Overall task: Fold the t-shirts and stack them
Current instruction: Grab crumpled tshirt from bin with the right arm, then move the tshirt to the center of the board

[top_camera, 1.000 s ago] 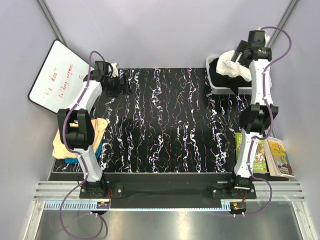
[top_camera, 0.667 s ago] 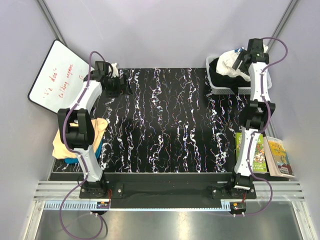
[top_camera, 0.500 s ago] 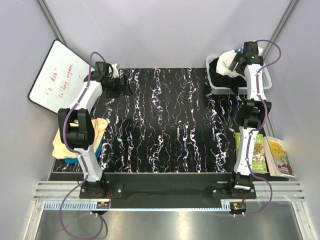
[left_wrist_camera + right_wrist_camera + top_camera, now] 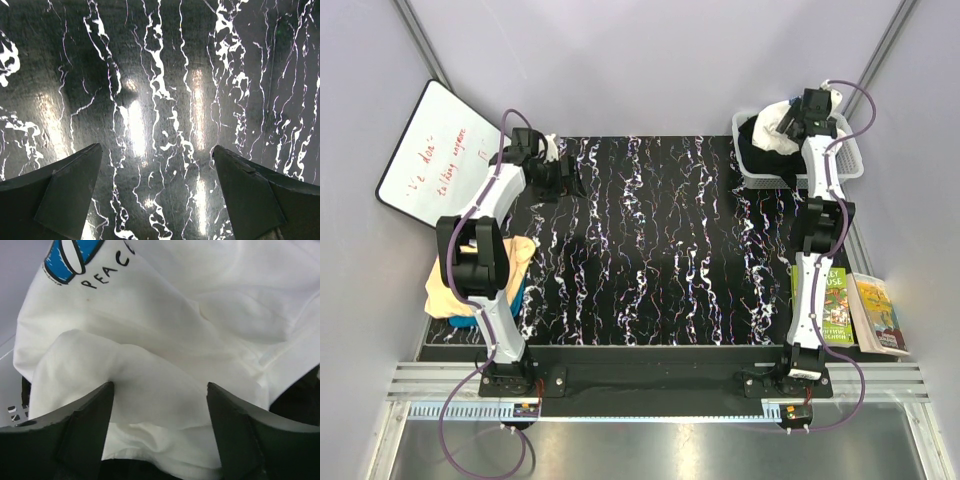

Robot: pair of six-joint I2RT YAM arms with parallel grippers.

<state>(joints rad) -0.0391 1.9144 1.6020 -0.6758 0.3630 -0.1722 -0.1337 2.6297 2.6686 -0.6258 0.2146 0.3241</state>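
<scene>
The white t-shirt (image 4: 776, 127) lies bunched in a basket (image 4: 752, 170) at the back right. In the right wrist view its white folds (image 4: 165, 340) fill the frame, with a blue print and dark lettering (image 4: 107, 271) at the top left. My right gripper (image 4: 160, 390) is open, its fingers pressed into a fold of the white cloth, one on each side. My left gripper (image 4: 157, 165) is open and empty over the black marbled table (image 4: 160, 75) at the back left. A pale peach shirt (image 4: 445, 290) lies on a teal-blue one (image 4: 470, 318) at the table's left edge.
A whiteboard (image 4: 430, 150) with red writing leans at the back left. Books (image 4: 855, 310) lie at the right edge near the right arm's base. A dark garment (image 4: 765, 160) sits in the basket under the white shirt.
My right arm has stretched farther back and lowered its gripper into the basket onto the white shirt. The left arm has barely moved.
</scene>
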